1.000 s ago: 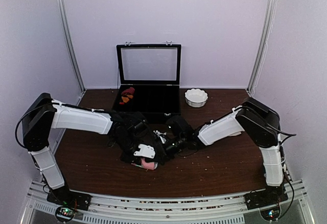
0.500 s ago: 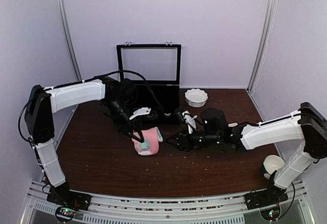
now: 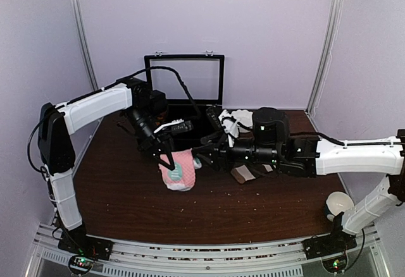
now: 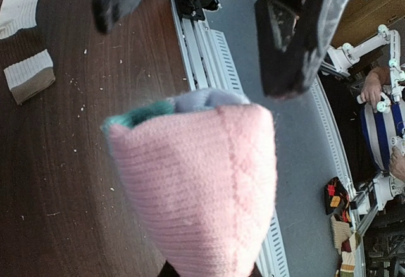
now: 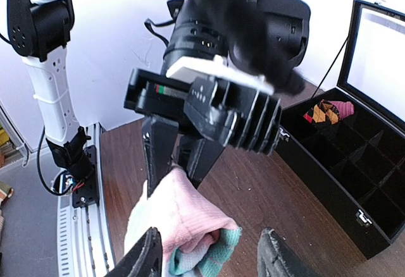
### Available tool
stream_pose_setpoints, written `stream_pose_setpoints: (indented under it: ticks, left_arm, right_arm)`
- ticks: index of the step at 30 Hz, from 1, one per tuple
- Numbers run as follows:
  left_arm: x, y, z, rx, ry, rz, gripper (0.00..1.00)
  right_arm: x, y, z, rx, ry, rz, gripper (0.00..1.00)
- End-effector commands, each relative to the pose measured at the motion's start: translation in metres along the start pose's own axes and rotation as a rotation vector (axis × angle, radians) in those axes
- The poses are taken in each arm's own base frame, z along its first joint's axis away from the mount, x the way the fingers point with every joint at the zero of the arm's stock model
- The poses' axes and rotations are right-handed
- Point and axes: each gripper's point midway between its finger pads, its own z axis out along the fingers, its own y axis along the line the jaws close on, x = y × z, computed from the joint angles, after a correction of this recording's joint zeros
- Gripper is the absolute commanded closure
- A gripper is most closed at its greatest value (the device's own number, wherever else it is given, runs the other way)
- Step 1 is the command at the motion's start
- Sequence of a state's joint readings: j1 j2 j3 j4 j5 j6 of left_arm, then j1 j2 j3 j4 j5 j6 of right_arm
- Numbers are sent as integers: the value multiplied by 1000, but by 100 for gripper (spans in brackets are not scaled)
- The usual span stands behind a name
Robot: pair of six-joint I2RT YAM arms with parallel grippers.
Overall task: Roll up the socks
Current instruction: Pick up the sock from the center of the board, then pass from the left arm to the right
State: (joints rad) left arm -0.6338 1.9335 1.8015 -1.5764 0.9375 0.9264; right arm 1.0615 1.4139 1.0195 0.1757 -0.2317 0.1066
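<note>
The long pink sock, rolled into a bundle with mint patches, hangs from my left gripper, which is shut on its top. It fills the left wrist view and hides the jaws there. My right gripper is open just right of the bundle. In the right wrist view its fingertips stand either side of the bundle's mint end, below the left gripper. The brown-and-white banded sock lies on the table under my right arm and shows in the left wrist view.
A black compartment box with its lid up stands at the back, a dark red and orange sock bundle inside. A white bowl is partly hidden behind my right arm. A white cup sits front right.
My left gripper has lifted the pink bundle off the table and carried it back. My right arm has stretched out to the left, bringing its open gripper up beside the bundle.
</note>
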Motion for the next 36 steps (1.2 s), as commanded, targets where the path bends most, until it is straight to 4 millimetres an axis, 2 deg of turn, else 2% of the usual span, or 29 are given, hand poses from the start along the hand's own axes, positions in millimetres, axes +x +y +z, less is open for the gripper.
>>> stream_pose_setpoints:
  ticks: [1,5,11,16,18,20,22,25,27,28,30,31,32,36]
  left_arm:
    - [-16,-17,-12,30,-56,22,100]
    - [-22,-23,-16,28,-74,32,100]
    - [-24,-25,-18,18,-71,40,100]
    - [-20,-22,-18,-14,-27,52,100]
    - [-17,-19,-18,-38,-1,60,100]
    - [-15,-15,-19,-69,15,66,100]
    - [-13,-6,-19,-121,32,75,100]
    - [-13,7,-22,-202,39,72,100]
    - [-17,12,-26,-241,33,73,100]
    - [-19,14,-27,-254,25,68,100]
    - [-24,15,-30,-274,10,77,100]
    - [-25,14,-31,-278,7,79,100]
    - [-26,14,-31,-280,6,81,100]
    - [-28,10,-31,-258,-1,86,100]
  right_arm:
    - [7,14,9,-58,61,-42,47]
    - [14,26,16,-126,93,-48,43]
    - [23,39,25,-209,146,-52,43]
    - [31,46,21,-286,213,-30,44]
    - [34,44,19,-286,271,-30,44]
    - [41,29,14,-217,351,-56,43]
    - [35,17,4,-155,342,-74,42]
    - [12,5,-7,-68,216,-47,39]
    - [1,-6,-8,4,144,4,29]
    - [-4,-7,-8,15,101,30,24]
    - [-15,-9,-7,32,5,100,20]
    - [-20,-8,-6,33,-33,121,14]
    - [-24,-8,-5,42,-64,133,2]
    - [-26,-7,13,51,-88,139,0]
